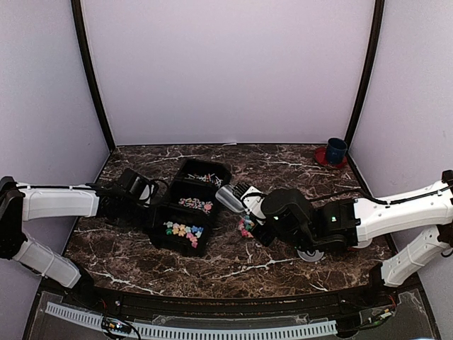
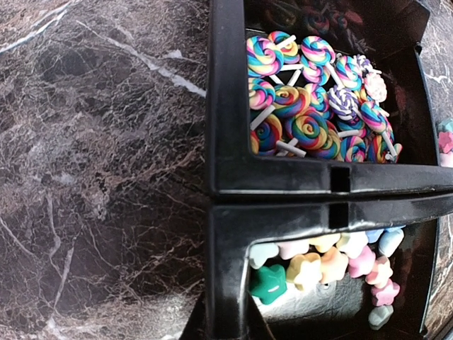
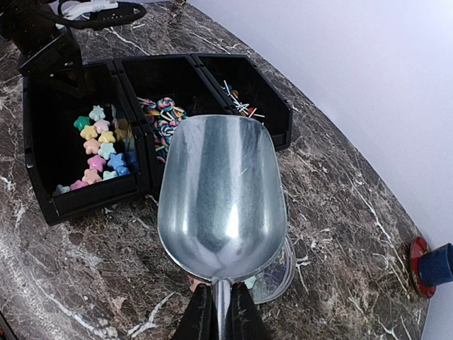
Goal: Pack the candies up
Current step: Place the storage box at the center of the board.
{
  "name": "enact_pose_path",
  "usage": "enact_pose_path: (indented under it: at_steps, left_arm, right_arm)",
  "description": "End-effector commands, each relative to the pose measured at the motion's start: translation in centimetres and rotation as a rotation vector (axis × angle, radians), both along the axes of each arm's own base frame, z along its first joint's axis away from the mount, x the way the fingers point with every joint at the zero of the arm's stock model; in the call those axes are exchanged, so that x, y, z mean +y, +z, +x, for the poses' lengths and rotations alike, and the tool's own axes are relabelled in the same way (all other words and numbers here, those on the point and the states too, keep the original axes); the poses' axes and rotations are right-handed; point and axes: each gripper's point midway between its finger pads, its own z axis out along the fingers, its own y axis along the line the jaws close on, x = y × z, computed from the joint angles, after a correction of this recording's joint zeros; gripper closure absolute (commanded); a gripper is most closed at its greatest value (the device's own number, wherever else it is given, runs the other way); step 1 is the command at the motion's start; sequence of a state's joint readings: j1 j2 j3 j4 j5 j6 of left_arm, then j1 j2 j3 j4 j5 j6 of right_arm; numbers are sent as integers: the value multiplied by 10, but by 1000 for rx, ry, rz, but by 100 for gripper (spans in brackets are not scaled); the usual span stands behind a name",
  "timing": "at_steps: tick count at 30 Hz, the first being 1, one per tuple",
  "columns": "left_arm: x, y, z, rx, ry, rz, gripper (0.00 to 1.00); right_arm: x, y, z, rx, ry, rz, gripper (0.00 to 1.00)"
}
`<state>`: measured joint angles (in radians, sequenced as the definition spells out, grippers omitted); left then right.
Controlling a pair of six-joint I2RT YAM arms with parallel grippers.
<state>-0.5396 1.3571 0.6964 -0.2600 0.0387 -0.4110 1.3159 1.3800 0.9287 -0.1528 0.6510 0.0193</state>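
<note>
A black three-compartment tray (image 1: 157, 237) holds the candies: pastel stars (image 2: 333, 265) in the near compartment, swirl lollipops (image 2: 311, 99) in the middle one, and small pieces with sticks (image 3: 237, 103) in the far one. My left gripper (image 2: 226, 333) is shut on the tray's left wall by the star compartment. My right gripper (image 3: 218, 312) is shut on the handle of a metal scoop (image 3: 219, 191). The scoop is empty and hovers right of the tray, over a small clear jar (image 3: 279, 273). A few candies (image 1: 245, 227) show at the jar in the top view.
A blue cup on a red dish (image 1: 334, 152) stands at the back right corner. A small clear round disc (image 1: 309, 255) lies under my right arm. The left arm and its cable (image 3: 92, 10) lie left of the tray.
</note>
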Motion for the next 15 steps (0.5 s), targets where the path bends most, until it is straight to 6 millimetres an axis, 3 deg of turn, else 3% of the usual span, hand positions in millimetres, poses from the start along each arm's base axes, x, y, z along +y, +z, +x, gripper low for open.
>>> enact_pose_path:
  at_steps: [1,10,15]
  left_arm:
    - [-1,8,-1,-16,42,-49,87]
    - [1,13,-4,-14,49,-45,74]
    - [2,36,-1,-55,47,-56,69]
  right_arm:
    - [6,11,-2,-14,7,66,100]
    - [8,12,-1,-16,8,64,100]
    - [8,12,-1,-14,5,53,100]
